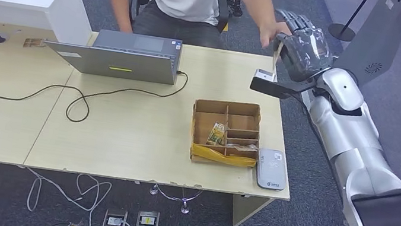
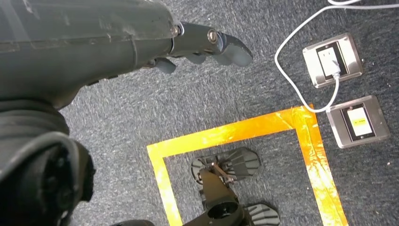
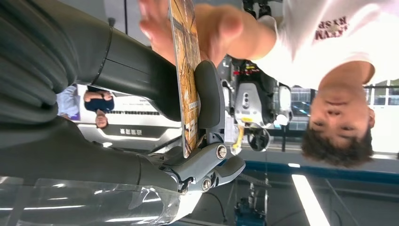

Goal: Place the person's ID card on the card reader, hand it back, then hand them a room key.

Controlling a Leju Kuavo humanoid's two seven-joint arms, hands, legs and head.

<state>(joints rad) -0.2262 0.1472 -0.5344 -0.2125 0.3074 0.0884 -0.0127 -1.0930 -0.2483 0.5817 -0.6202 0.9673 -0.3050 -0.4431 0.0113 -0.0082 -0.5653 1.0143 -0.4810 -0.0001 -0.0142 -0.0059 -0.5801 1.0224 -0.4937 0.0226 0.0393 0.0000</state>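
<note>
Head view high over desk (image 1: 123, 131), left wrist near floor, right wrist probably inverted, close

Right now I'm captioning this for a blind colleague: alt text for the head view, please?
The robot's right hand holds a card upright over the table's far edge, where a seated person's hand reaches for it. On the table sit a laptop, a cardboard tray and a card reader.

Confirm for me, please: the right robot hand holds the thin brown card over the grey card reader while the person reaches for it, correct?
Not quite. The head view shows the right robot hand holding the thin brown card up by the person's hand, beyond the table's far edge; the grey card reader lies at the near corner.
</note>
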